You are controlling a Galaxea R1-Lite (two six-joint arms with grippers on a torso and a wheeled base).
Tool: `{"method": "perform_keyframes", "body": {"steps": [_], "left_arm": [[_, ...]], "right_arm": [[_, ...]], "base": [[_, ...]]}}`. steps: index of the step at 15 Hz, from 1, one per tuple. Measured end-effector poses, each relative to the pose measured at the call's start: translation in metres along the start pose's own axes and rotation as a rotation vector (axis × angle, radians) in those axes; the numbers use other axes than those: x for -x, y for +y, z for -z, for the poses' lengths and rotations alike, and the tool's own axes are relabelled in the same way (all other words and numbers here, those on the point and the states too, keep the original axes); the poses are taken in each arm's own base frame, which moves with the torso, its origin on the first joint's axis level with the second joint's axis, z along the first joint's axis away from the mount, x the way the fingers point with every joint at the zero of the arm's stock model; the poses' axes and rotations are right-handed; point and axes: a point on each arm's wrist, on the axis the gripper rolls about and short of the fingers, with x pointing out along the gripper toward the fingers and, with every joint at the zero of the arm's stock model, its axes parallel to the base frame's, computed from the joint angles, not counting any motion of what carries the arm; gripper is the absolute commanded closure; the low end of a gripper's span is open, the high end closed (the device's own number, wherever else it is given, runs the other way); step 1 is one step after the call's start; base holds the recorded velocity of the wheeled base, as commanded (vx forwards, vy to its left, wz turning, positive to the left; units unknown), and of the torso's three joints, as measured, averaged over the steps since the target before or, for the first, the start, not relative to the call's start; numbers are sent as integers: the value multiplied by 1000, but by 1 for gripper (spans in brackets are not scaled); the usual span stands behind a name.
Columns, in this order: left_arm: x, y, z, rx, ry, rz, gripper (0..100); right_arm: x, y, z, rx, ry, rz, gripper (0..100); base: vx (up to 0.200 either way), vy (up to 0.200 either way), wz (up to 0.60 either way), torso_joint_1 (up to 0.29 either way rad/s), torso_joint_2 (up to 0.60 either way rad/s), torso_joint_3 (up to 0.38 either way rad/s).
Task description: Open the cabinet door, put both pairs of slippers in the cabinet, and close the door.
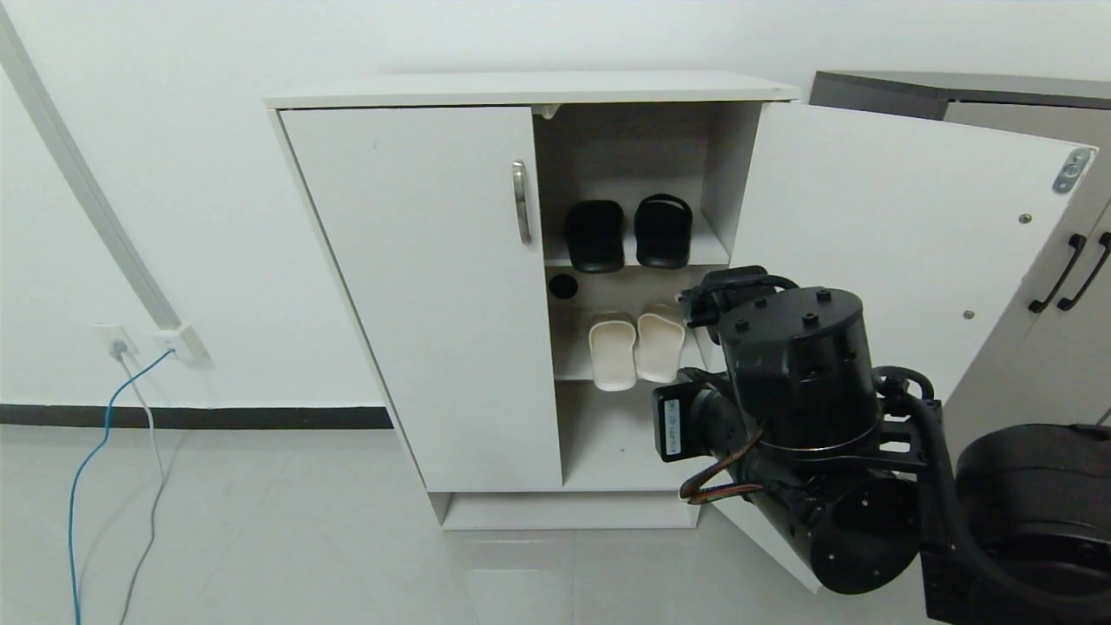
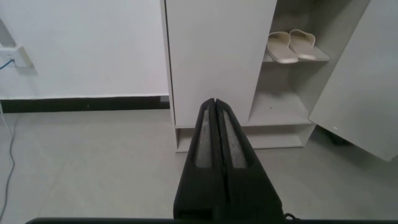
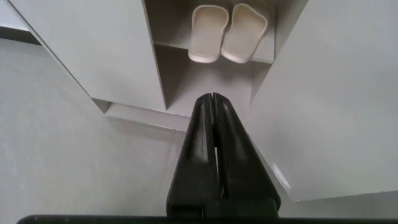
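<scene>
Inside the white cabinet (image 1: 529, 87), both pairs are on shelves. The black slippers (image 1: 595, 236) sit side by side on the upper shelf. The white slippers (image 1: 613, 354) sit side by side on the shelf below, heels toward the front edge. The bottom compartment (image 1: 608, 443) has nothing visible in it. There's a round hole (image 1: 563, 286) in the back panel btwn the two shelves.

R door (image 1: 877, 234) stands wide open, swung out to the robot's right. L door (image 1: 425, 295) is shut, w/ a metal handle (image 1: 520, 201) near its inner edge.

Right arm (image 1: 798, 373) is in front of the open R door, near the lower part of the opening. Right end effector (image 3: 212, 96) is clenched w/ nothing in it, pointing toward the cabinet base below the white pair. Left end effector (image 2: 214, 102) is also clenched & empty, over the floor (image 1: 260, 521) well apart from the cabinet front and facing the shut L door.

A blue cable (image 1: 87, 469) runs from a wall socket (image 1: 113, 334) down across the floor. A grey cabinet (image 1: 1068, 286) stands behind the open door.
</scene>
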Motion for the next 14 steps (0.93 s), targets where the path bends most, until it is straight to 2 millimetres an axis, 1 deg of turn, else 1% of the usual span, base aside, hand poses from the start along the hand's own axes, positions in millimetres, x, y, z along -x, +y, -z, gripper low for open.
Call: {"method": "perform_keyframes", "body": {"steps": [4, 5, 8, 11, 14], "left_arm": [[0, 0, 0, 1, 0, 0, 100], [0, 0, 0, 1, 1, 0, 100], [0, 0, 1, 2, 3, 0, 100], [0, 0, 0, 1, -2, -1, 100], [0, 0, 0, 1, 0, 0, 100]], "right_arm": [[0, 0, 2, 4, 4, 1, 100], [0, 0, 2, 6, 6, 1, 100], [0, 0, 3, 9, 9, 0, 100], [-1, 2, 4, 11, 10, -2, 100], [-2, 0, 5, 11, 12, 4, 100]], "base": [[0, 0, 0, 0, 0, 0], [0, 0, 0, -7, -173, -178], [0, 0, 0, 1, -201, -347], [0, 0, 0, 36, -543, -377], [0, 0, 0, 103, -466, -364]]}}
